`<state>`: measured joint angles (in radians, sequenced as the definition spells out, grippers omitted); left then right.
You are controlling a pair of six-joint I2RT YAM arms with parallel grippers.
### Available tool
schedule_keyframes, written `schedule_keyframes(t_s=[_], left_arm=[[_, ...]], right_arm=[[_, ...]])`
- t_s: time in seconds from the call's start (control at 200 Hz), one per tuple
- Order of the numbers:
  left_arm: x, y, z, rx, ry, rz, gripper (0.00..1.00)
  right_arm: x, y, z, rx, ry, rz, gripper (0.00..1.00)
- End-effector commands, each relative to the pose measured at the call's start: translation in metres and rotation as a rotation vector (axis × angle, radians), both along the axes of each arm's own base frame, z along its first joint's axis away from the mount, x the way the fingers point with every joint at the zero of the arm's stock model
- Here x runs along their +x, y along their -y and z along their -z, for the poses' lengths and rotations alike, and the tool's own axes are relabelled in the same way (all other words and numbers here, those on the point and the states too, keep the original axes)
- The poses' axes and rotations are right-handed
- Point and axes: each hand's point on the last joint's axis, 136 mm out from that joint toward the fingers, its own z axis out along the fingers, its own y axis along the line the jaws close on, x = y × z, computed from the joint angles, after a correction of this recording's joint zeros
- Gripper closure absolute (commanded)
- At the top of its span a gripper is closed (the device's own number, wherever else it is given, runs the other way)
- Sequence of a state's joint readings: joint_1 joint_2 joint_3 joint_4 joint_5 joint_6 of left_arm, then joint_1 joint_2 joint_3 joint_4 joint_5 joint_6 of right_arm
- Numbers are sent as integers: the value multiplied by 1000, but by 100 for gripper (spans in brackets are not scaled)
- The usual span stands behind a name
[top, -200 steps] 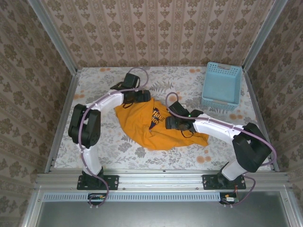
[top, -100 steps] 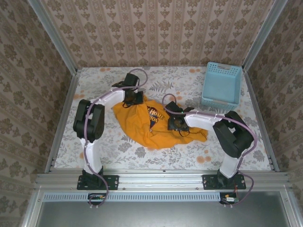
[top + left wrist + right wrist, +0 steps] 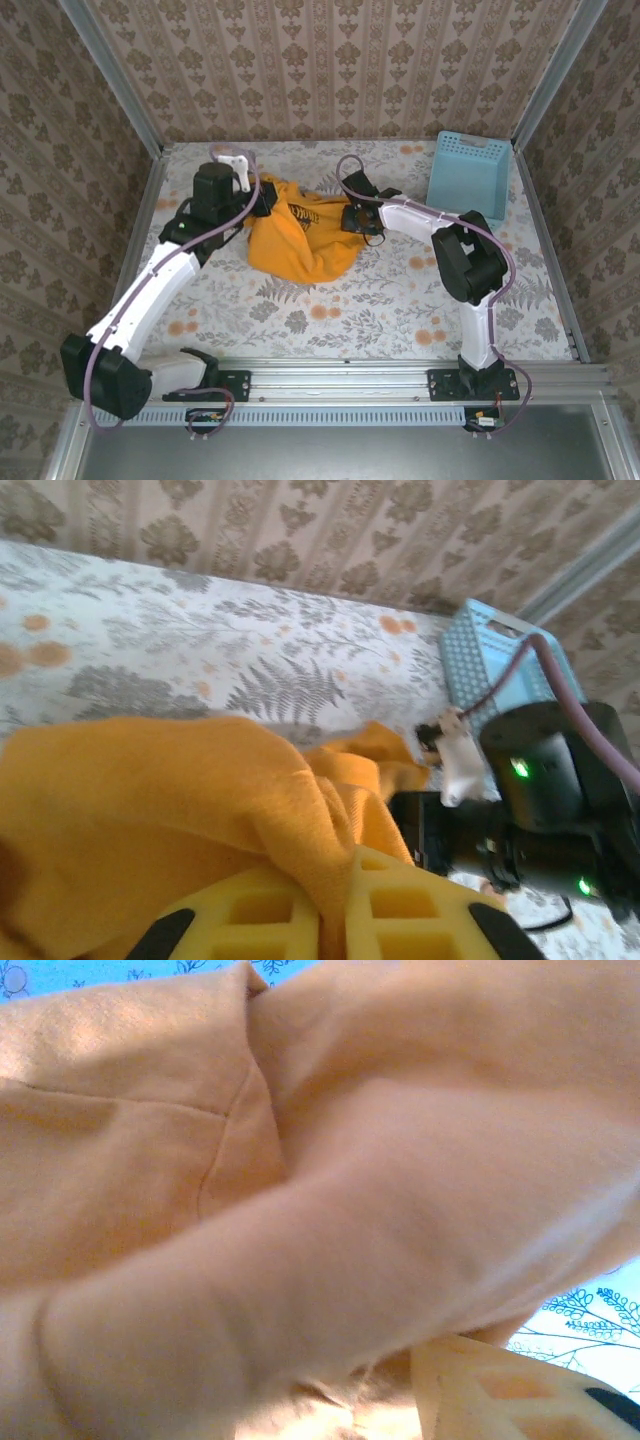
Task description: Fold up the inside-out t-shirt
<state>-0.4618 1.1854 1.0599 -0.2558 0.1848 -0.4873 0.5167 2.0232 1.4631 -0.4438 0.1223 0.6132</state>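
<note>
At the far middle of the worktop (image 3: 330, 320), the t-shirt (image 3: 296, 240) lies bunched in a wrinkled heap between my two claws, well apart from the basket (image 3: 468, 180) in the far right corner. No flat panel, straight edge or clean fold shows; dark lettering (image 3: 300, 212) faces up near the top of the heap. I judge the task barely begun: the cloth is yet to be spread, and every fold is left to do. My left claw (image 3: 332, 905) is closed narrow on a ridge of cloth, pinched between its yellow fingers (image 3: 250, 915). My left arm reaches long from its base, slanting to the heap's left edge. My right claw (image 3: 355, 216) sits at the heap's right edge, its arm bent sharply at the elbow. Cloth drapes across its camera beside one finger (image 3: 500, 1395), so I cannot tell whether it grips.
</note>
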Motion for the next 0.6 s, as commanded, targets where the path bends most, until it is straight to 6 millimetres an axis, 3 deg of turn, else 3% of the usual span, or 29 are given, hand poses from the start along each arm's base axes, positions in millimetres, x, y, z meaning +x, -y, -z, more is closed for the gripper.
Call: schedule_keyframes(t_s=[0.0,0.1,0.225,0.275,0.365,0.595], left_arm=[[-33,15,76,56,-153,82,73],[-63,6,119,74,-242,62,56],[-83,-34,143,139,-268,-72,39],[-81,-50,146,154,-271,-126,31],[-69,-66,150,118,-325,-176,30],[-45,-57,148,86,-368,-162,26]], right_arm=[[-7,0,-22,29,35,-32,46],[-21,-1,-25,18,42,-64,42],[-40,-26,-36,26,75,-145,35],[-45,-42,-42,37,93,-179,34],[-51,-68,-48,61,104,-222,33],[-69,-125,-54,151,95,-329,33]])
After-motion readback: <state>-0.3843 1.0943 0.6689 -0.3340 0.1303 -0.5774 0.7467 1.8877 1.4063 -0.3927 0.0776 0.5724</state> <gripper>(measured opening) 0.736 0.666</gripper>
